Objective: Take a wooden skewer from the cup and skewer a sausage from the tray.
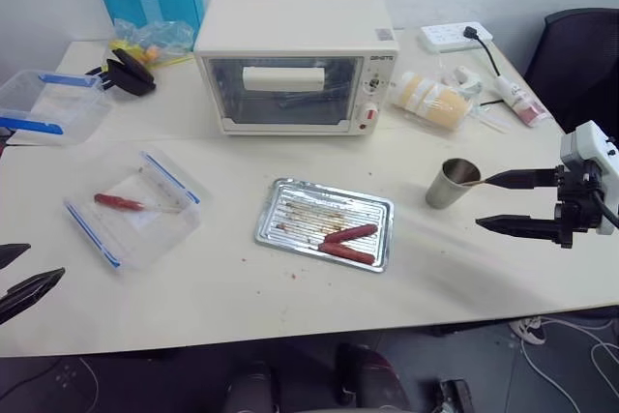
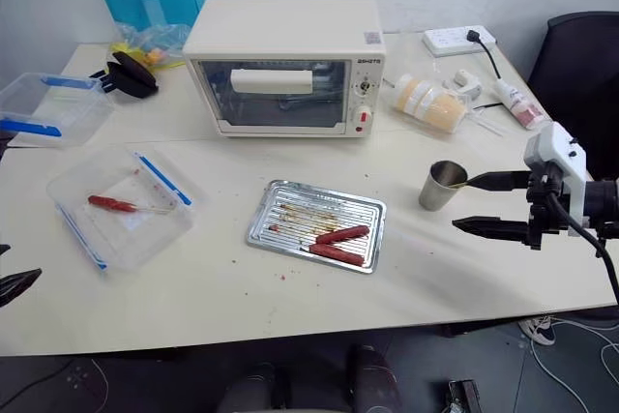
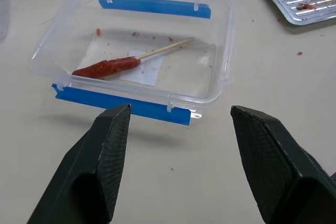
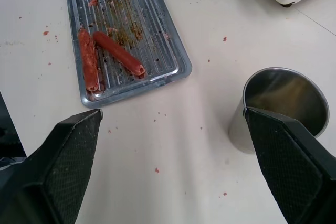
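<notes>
Jaws of both grippers gape, right gripper [image 1: 495, 202] beside tapered steel cup [image 1: 452, 184], glossy sausage [image 1: 349, 234] on ridged tray [image 1: 280, 195].

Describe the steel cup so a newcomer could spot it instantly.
Start at the cream toaster oven at the back of the table. Look toward the front right, past the metal tray of sausages: the cup stands upright beside the open right gripper. It is the one bare metal tumbler, without handle.
</notes>
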